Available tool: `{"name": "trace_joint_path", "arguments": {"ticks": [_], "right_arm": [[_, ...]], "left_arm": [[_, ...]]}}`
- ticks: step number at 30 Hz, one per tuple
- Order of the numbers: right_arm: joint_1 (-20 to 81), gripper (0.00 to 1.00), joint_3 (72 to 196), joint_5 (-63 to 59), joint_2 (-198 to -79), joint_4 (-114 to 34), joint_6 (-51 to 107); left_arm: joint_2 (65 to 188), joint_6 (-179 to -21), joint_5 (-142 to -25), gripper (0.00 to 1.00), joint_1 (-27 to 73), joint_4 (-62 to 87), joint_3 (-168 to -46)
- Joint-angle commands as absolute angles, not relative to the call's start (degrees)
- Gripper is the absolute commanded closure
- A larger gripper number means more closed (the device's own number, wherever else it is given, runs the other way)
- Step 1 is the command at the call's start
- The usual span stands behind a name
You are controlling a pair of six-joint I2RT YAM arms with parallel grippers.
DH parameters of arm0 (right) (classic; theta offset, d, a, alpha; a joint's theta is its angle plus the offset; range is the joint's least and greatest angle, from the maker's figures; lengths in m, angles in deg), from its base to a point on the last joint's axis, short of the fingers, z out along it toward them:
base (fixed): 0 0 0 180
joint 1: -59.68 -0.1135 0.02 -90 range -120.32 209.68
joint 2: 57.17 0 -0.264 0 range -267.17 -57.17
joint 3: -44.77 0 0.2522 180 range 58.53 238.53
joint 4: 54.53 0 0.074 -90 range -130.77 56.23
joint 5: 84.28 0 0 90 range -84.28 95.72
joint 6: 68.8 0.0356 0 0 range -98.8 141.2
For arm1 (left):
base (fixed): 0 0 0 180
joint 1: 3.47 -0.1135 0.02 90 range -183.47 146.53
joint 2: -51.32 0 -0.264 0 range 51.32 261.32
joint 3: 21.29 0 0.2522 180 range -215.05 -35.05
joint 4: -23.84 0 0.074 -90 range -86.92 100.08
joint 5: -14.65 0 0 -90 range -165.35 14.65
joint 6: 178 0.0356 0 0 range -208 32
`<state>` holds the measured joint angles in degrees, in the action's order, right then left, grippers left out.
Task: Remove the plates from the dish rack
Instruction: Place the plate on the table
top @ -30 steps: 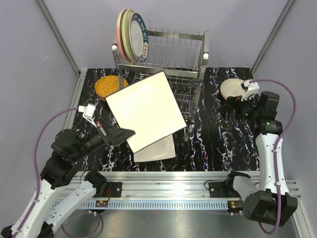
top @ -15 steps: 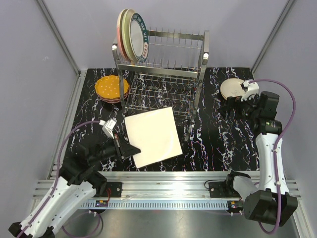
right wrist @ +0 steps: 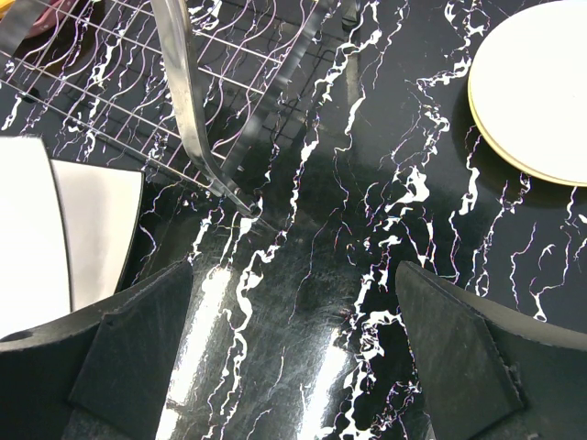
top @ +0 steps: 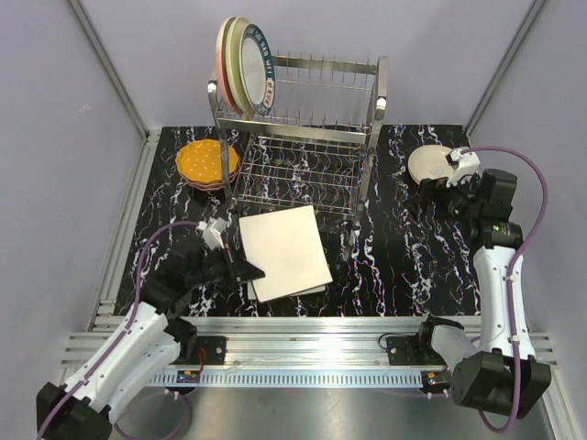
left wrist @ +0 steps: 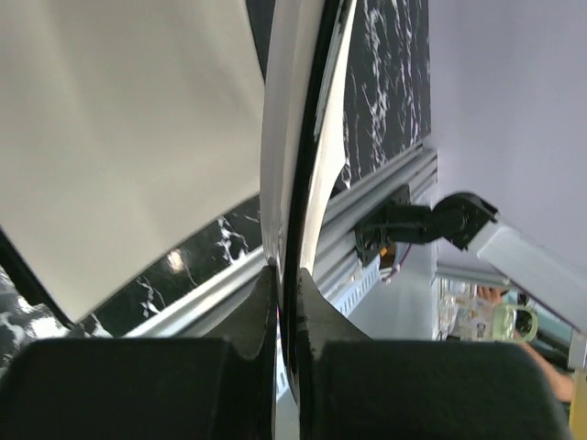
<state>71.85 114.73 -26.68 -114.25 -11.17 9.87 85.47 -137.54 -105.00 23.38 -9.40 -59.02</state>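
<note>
My left gripper [top: 249,271] [left wrist: 286,275] is shut on the near-left edge of a large cream square plate [top: 285,251] [left wrist: 282,137]. The plate is held in the air over a second square plate [top: 315,291] [left wrist: 119,137] on the table in front of the dish rack [top: 307,137]. Three plates [top: 242,64] stand upright at the left end of the rack's top tier. My right gripper [top: 443,186] [right wrist: 293,339] hangs open and empty above the bare black table, next to a cream round plate [top: 427,163] [right wrist: 541,92].
An orange plate [top: 205,160] lies on a maroon one left of the rack. A rack post [right wrist: 183,92] and the square plates [right wrist: 37,229] show at the left of the right wrist view. The aluminium rail [top: 312,339] runs along the near edge.
My left arm has lowered the square plate from a raised tilt down toward the other square plate, pulling back toward the near edge. The right arm has not moved.
</note>
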Motion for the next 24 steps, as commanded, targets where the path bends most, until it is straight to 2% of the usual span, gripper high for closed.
{"name": "trace_joint_path", "arguments": {"ticks": [1,4,10,24], "right_arm": [[71.9,0.0,114.78,-26.53,-113.77,-13.44,9.16],[71.9,0.0,114.78,-26.62,-113.77,-13.44,9.07],[71.9,0.0,114.6,-26.8,-113.95,-13.44,9.16],[71.9,0.0,114.34,-27.5,-113.95,-13.62,9.25]], "left_arm": [[85.68,-138.71,-112.7,1.0,19.13,11.91,-58.87],[88.57,-139.15,-116.82,1.0,15.7,14.81,-57.64],[93.68,-140.21,-119.21,1.0,14.9,19.39,-55.97],[100.62,-137.22,-122.46,1.0,11.83,18.52,-56.14]]}}
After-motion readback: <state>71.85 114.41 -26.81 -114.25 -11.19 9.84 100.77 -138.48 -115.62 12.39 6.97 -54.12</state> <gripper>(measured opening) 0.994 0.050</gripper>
